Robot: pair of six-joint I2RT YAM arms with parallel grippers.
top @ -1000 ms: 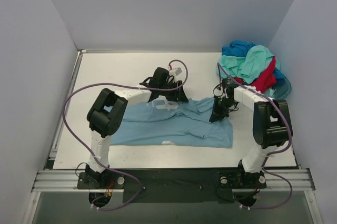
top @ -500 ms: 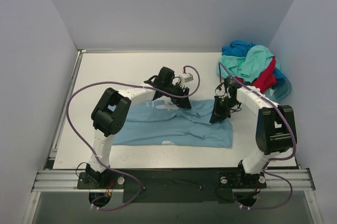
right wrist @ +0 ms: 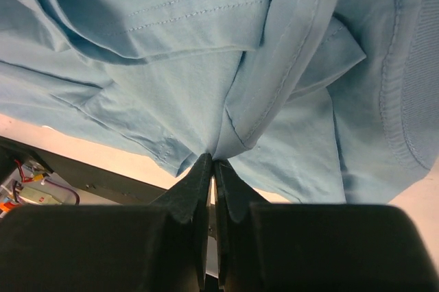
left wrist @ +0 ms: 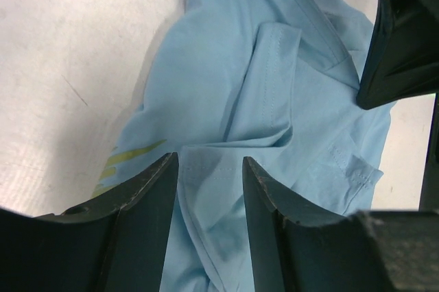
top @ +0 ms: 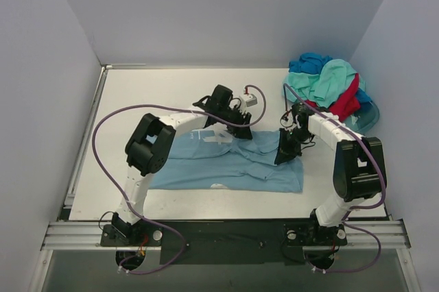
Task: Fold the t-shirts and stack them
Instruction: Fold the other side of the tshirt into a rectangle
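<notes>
Now folding sky-blue t-shirt [top: 206, 168]: pinching two-o'clock fold in right gripper [right wrist: 212, 163], hovering left gripper [left wrist: 210, 168] half-wide, empty; next, clamp twelve-o'clock edge.

A translucent teal tub [top: 369, 118] sits past the right tool [top: 282, 157], on its outer side, near but apart from it. The white bench [top: 151, 93] stretches beyond the left tool [top: 241, 133] to pale walls [top: 226, 11] enclosing three sides.

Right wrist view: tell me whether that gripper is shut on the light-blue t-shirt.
Yes: the right gripper is closed, pinching a bunched fold of the light-blue t-shirt between its tips.
</notes>
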